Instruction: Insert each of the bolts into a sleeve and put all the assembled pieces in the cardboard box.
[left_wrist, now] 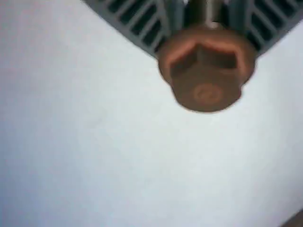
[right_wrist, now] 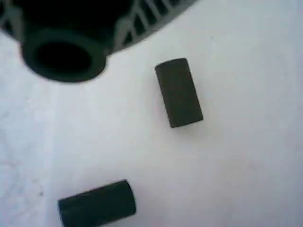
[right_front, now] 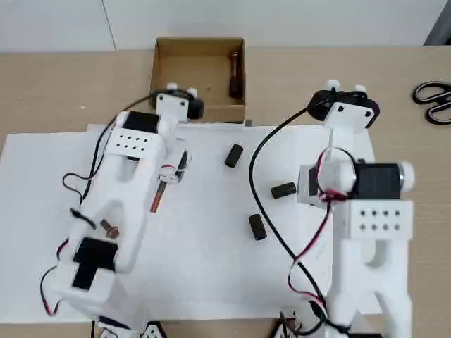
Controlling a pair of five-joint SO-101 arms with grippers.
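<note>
Nearest the arm bases, we note a loose bolt [right_front: 109,227] lying on the white paper sheet [right_front: 211,282], close against the left arm and partly hidden by it; only its head end is plain. Level with it, mid-sheet, lies the near sleeve [right_front: 257,227], a short, matte black cylinder on its side. Farther in, the left gripper [right_front: 173,176] is clenched on the held bolt [left_wrist: 206,75]. This bolt is copper-coloured with a hexagonal head over a round flange, pinched between grey ribbed fingers [left_wrist: 128,19], and its shank slants down toward the sheet. We cannot tell whether the tip touches the paper. Across the sheet, the right gripper [right_front: 296,189] grasps the held sleeve [right_wrist: 64,54], whose open bore faces the wrist camera. Its far end is covered by the dark finger mass and its outline is soft. Beyond these, the far sleeve [right_front: 233,155] lies on its side, well apart from the others. Past the sheet's far edge stands the cardboard box [right_front: 163,70], open-topped, square and plain brown. It holds one assembled piece [right_front: 235,74] against the right-hand wall, a copper bolt seated in a black sleeve. The left arm's joint overlaps the box's near wall. At the far right, scissors [right_front: 433,98] rest on the wooden table [right_front: 56,91], cut off by the frame.
</note>
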